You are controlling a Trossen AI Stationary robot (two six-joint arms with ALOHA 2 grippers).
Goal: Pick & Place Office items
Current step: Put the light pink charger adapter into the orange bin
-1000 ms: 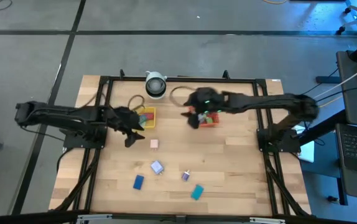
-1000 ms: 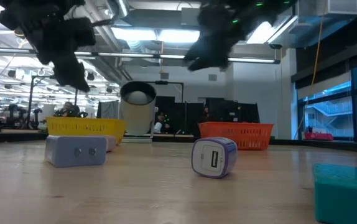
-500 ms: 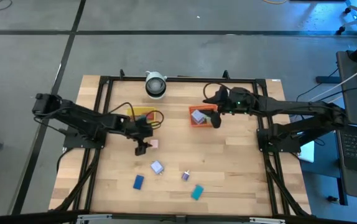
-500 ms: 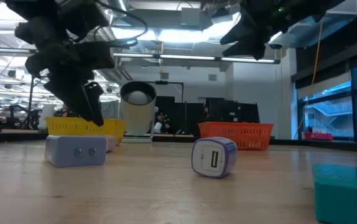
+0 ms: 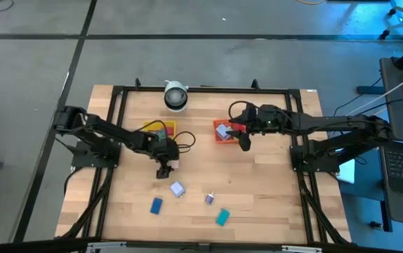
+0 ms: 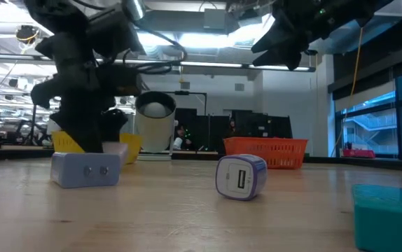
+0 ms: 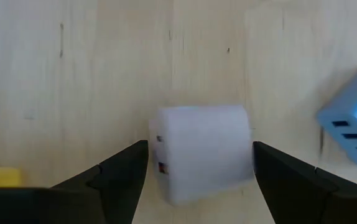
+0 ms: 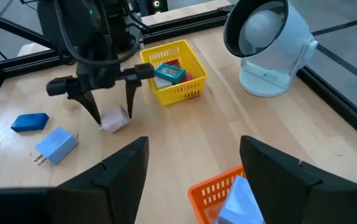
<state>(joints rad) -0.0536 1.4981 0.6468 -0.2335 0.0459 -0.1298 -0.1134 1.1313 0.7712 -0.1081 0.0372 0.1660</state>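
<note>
The left hand (image 5: 165,167) is lowered over a small pale pink block (image 7: 202,151) on the wooden bench (image 5: 258,190). Its two dark fingers (image 7: 119,177) are held apart — one on each side of the block, not yet pressed against it. This block lies just in front of the small yellow basket tray (image 5: 161,131), where a teal piece (image 8: 170,74) and a red piece are seen.

The right hand (image 5: 243,140) is held in the air beside the small orange-red basket tray (image 5: 224,138), with its fingers spread apart and nothing in them. A whitish block (image 5: 222,130) is seen inside that tray.

Farther forward, a pale blue plug block (image 5: 177,188), a flat dark blue block (image 5: 156,205), a small purple cube (image 5: 209,199) and a teal block (image 5: 222,217) are scattered on the bench.
</note>
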